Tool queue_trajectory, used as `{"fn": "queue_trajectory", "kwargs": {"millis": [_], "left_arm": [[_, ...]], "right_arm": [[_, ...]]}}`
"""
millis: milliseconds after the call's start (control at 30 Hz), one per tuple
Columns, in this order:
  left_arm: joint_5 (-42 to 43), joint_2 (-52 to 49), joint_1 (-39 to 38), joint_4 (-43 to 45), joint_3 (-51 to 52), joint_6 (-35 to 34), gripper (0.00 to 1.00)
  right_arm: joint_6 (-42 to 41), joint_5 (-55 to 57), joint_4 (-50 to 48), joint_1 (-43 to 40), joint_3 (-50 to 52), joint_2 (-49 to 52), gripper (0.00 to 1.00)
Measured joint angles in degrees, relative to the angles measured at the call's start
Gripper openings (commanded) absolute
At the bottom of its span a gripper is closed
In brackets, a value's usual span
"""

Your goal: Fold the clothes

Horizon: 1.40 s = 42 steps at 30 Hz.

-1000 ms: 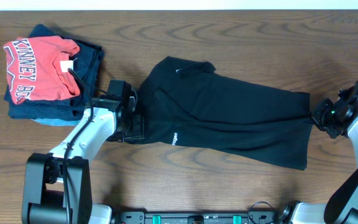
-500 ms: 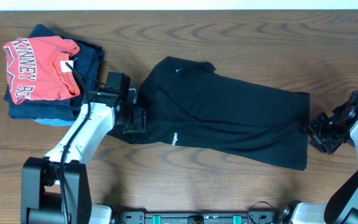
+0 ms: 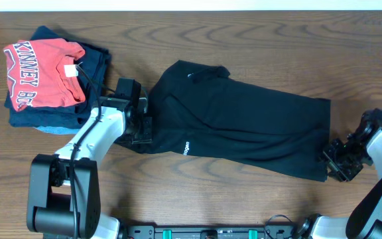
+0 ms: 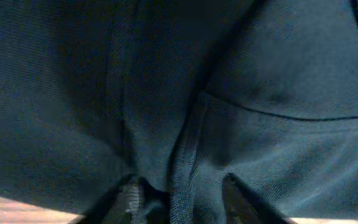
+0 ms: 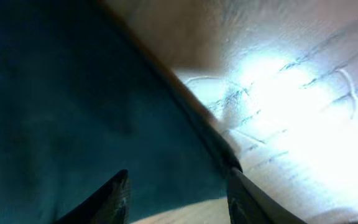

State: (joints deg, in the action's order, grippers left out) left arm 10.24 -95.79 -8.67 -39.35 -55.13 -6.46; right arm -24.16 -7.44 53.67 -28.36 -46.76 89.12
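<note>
Nearest the robot, the right gripper (image 3: 333, 161) sits low at 4 o'clock of the black garment (image 3: 244, 129), right at its lower right corner. In the wrist view its 2 fingers (image 5: 118, 193) stand apart with the hem edge and bare wood between them, so the jaws are open and hold nothing. A little farther in, at 9 o'clock of the garment, the left gripper (image 3: 142, 127) is pressed onto the left end. Its fingers (image 4: 131, 198) straddle a raised seam ridge of the cloth, but I cannot tell whether they already pinch it. The garment lies spread flat across the middle of the table (image 3: 197, 199), running from 9 to 3 o'clock, with its small white logo (image 3: 186, 147) near the front edge. No end is lifted or doubled over. At 10 o'clock, well apart, is a stack with a red T-shirt (image 3: 42, 70) on top of folded navy (image 3: 98, 63) and light blue (image 3: 45, 128) pieces. Judged from this, the fold is barely begun: the arms are only taking hold at opposite ends, and every crosswise fold, plus any final tidying, is left to do.
</note>
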Motion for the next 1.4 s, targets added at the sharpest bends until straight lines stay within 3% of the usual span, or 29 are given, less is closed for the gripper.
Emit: {"fn": "queue_trajectory", "kwargs": {"millis": [33, 100, 233, 367, 667, 833, 1100, 1333, 1400], "left_arm": [[0.0, -0.02, 0.0, -0.02, 0.02, 0.35, 0.06], [-0.17, -0.04, 0.0, -0.02, 0.04, 0.9, 0.06], [-0.17, -0.04, 0.96, -0.17, 0.04, 1.33, 0.06], [0.04, -0.04, 3.41, -2.91, -0.37, 1.44, 0.07], [6.97, 1.97, 4.68, -8.79, -5.05, 2.34, 0.59], [7.67, 2.05, 2.49, -8.22, -5.03, 3.52, 0.68], [6.29, 2.03, 0.87, -1.29, -1.6, 4.0, 0.66], [5.9, 1.92, -1.97, 1.38, 0.7, 7.02, 0.32], [5.22, 1.92, -2.05, 1.25, 0.81, 7.37, 0.3]], "right_arm": [[-0.04, 0.07, -0.5, 0.0, 0.61, 0.0, 0.47], [-0.17, 0.24, -1.81, 0.0, 2.32, 0.0, 0.43], [-0.66, 1.18, -3.96, 0.0, 4.98, -0.07, 0.12], [-2.14, 2.32, -4.46, -0.22, 5.27, -0.46, 0.02], [-1.86, 2.6, -4.46, -0.22, 5.25, -0.59, 0.03], [-1.27, 2.62, -4.48, -0.22, 5.25, -0.59, 0.04], [-1.03, 2.6, -4.52, -0.22, 5.25, -0.59, 0.04], [-1.03, 2.6, -4.5, -0.22, 5.25, -0.59, 0.04], [-1.03, 2.6, -4.5, -0.22, 5.25, -0.59, 0.04]]}}
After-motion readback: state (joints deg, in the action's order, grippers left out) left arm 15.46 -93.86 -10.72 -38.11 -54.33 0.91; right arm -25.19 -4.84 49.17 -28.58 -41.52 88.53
